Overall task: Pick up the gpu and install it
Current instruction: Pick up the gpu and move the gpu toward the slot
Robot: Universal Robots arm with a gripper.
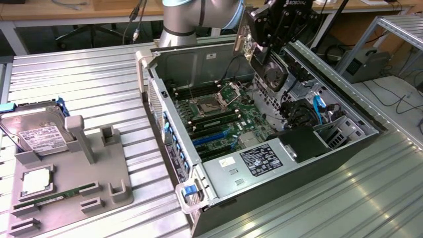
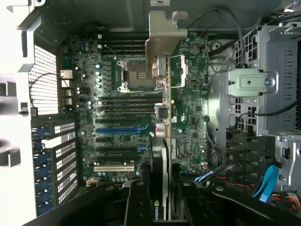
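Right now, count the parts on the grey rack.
3: a hard drive at the rack's far end, a silver chip mid-rack, a green memory stick at its near edge. None looks hidden.

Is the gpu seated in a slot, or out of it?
Out. The tool holds the gpu edge-on above the motherboard, not in any slot.

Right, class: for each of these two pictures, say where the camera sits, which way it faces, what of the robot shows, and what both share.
Exterior view: off the arm, raised, looking down slantwise at the open computer case; shows the arm and gripper holding the gpu above it.
Wrist view: on the wrist, facing straight into the computer case; the gripper shows, gripping the gpu edge-on.
Shared: gpu, gripper, motherboard.
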